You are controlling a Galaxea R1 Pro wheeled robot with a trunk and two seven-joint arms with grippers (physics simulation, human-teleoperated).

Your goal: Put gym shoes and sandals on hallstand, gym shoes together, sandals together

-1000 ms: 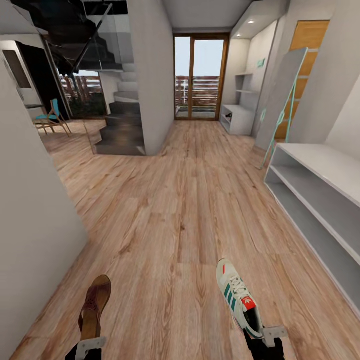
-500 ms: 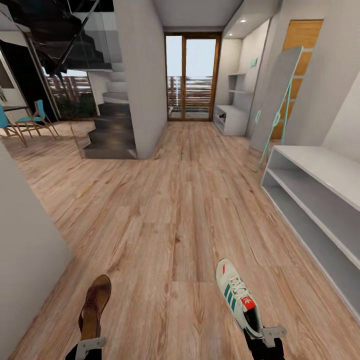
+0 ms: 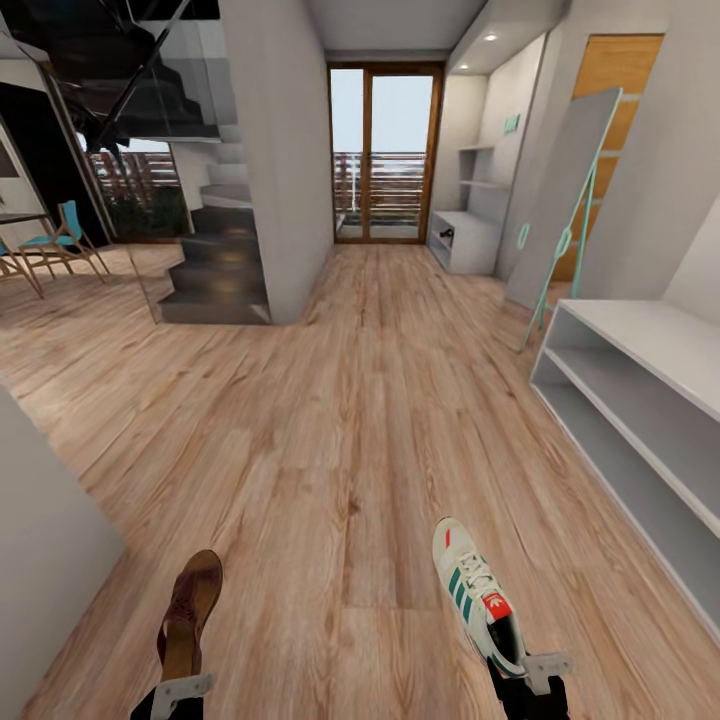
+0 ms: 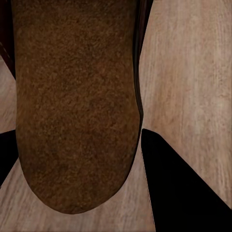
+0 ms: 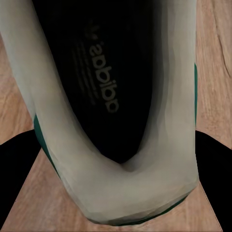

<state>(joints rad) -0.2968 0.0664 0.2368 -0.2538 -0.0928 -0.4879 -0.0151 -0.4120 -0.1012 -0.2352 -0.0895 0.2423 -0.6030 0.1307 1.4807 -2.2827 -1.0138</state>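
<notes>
My left gripper [image 3: 181, 690] is shut on the heel of a dark brown sandal [image 3: 190, 611], held toe-forward above the corridor floor [image 3: 340, 420]. The left wrist view has its lighter footbed [image 4: 72, 106] between the dark fingers [image 4: 186, 191]. My right gripper [image 3: 531, 668] is shut on the heel of a white gym shoe [image 3: 475, 592] with teal stripes; the right wrist view looks into its dark opening [image 5: 113, 92]. The hallstand [image 3: 468, 240], pale grey with stepped wall shelves, stands far down the corridor on the right, with a small dark thing on its bench.
A plain white low bench [image 3: 640, 420] with open shelves runs along the right wall close by. A tall grey mirror [image 3: 565, 200] leans beyond it. Dark stairs [image 3: 215, 270] and a wall block the left; a pale wall corner [image 3: 45, 540] is near left. Glass doors [image 3: 385, 150] end the corridor.
The whole view has shifted as the camera moved along the corridor: the near left wall has slid out leftward. Both shoes stay held in the same place before me.
</notes>
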